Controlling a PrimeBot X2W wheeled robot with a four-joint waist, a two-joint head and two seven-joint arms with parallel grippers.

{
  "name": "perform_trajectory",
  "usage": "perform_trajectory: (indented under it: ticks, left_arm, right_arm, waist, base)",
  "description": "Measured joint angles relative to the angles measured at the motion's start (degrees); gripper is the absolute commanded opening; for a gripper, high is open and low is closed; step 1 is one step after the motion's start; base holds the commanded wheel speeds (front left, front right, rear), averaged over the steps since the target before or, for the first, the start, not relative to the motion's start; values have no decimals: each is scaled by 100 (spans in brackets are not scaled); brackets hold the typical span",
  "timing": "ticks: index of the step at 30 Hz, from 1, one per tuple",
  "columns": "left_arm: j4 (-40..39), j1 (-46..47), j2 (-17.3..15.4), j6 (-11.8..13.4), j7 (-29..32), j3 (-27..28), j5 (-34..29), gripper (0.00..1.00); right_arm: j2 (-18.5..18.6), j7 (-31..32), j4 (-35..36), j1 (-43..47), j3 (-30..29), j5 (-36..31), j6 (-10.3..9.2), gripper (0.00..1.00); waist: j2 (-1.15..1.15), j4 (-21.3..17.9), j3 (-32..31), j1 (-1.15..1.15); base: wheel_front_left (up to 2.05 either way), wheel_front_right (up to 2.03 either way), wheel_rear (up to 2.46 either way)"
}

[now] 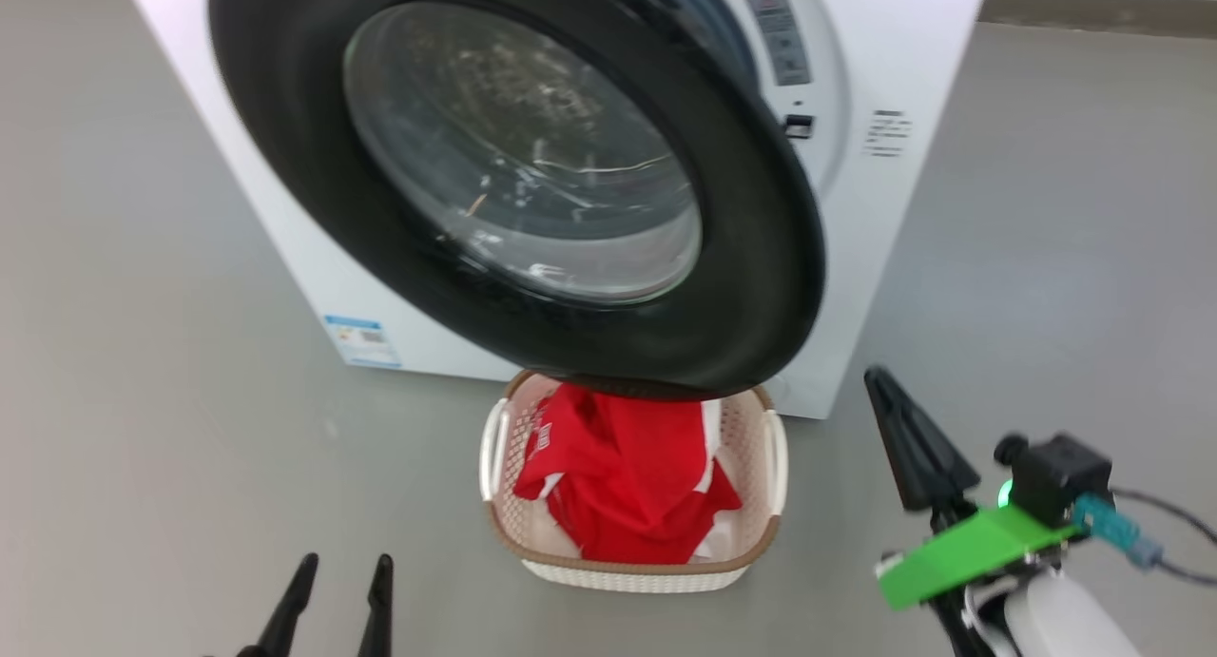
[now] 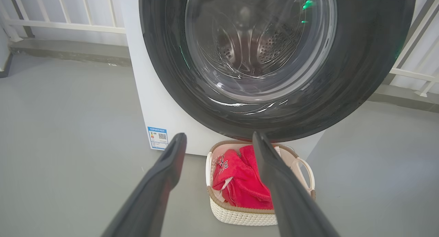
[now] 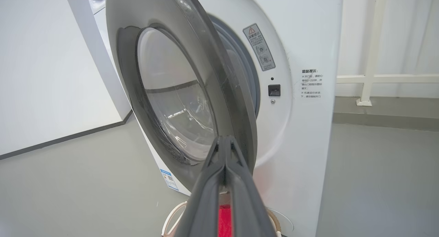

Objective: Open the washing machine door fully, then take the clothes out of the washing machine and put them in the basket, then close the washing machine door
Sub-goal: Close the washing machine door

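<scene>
Right gripper: two long dark fingers pressed flat together, nothing between them. The tip points at the lower free edge of the big round door with glossy black rim and bulging glass centre. In the right wrist view the tip overlaps that edge; can't tell if it's touching. From the head view it looks to stand off to the right of the door.

Left gripper: fingers spread wide, empty, low over the grey floor, aimed at the door face and at the basket below it.

Bright red clothes with white trim are piled in the small cream perforated plastic basket with brown rim. The basket sits on the floor just in front of the big white front-loading washing machine, tucked under the door's lower rim. Through the glass in the left wrist view I see bare steel drum, no red.

Judgement: unloading is done and the step is door close. The door is ajar, hinged on the left, and a gap shows to the dark latch slot.

Next move: closed right fingers as a pusher on the outer black rim near the free edge, pushing toward the machine front until the latch seats. Door bottom looks to pass just above the basket rim, so watch for a snag there.
</scene>
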State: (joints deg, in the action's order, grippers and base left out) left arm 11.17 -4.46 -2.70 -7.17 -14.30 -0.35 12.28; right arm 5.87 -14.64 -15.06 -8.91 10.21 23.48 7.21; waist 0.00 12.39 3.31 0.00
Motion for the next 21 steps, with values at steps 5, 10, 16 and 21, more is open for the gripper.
perform_trajectory:
  ticks: [5, 10, 16, 21]
  left_arm:
    - [2, 60, 0, 0, 0, -271, 162, 100]
    - [-23, 317, 2, 2, 0, -461, 302, 100]
    - [-59, 459, 9, 16, 0, -595, 401, 100]
    - [-105, 581, 14, 34, 0, -689, 489, 100]
  right_arm:
    - [16, 0, -257, -658, 60, 74, 0, 0]
    - [90, 0, -463, -1061, 105, 86, 0, 0]
    - [158, 0, -704, -1399, 27, 172, 0, 0]
    - [216, 0, -728, -1611, -60, 174, 7, 0]
  waist:
    - [0, 280, 152, 0]
    - [0, 458, 380, 0]
    - [0, 629, 651, 0]
    - [0, 709, 819, 0]
  base:
    - [0, 0, 0]
    - [0, 0, 0]
    - [0, 0, 0]
    - [0, 0, 0]
